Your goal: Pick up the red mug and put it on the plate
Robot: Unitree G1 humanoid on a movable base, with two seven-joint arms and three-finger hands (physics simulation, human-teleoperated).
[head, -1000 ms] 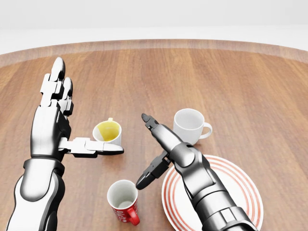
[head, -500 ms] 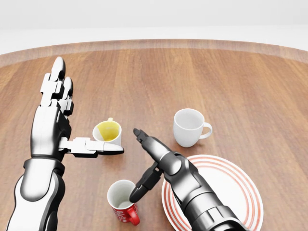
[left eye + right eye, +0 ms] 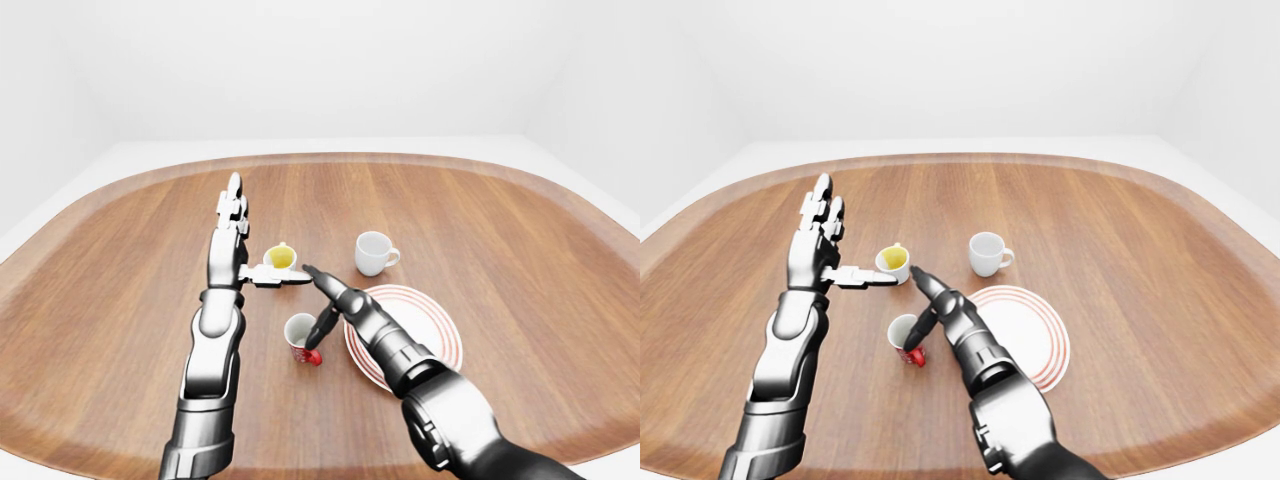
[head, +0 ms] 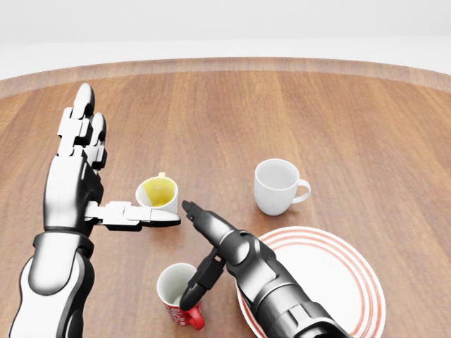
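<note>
In the head view, we are looking down on a round wooden table [image 4: 338, 120]. The red mug [image 4: 180, 295] is standing upright near the bottom edge, white inside, its red handle pointing down and to the right. Just to its right the plate [image 4: 356, 282], white with red rings, is lying flat on the table. Our right hand [image 4: 211, 246] is reaching in from the bottom right across the plate's left rim, its fingers spread: one is stretching up and to the left, while another is angling down over the mug's right rim. We are not closing round the mug. Our left hand [image 4: 84, 176] is open too, two fingers pointing up the view and the thumb lying sideways just below a yellow-lined cup [image 4: 158, 192]. A white mug [image 4: 277, 184] is standing above the plate.

In the left-eye view, we are seeing the whole oval table, with the red mug [image 3: 301, 338] sitting between our left forearm and the plate [image 3: 430, 335].

In the right-eye view, our right hand [image 3: 930, 300] is hanging directly above and beside the red mug [image 3: 905, 338], fingers parted.
</note>
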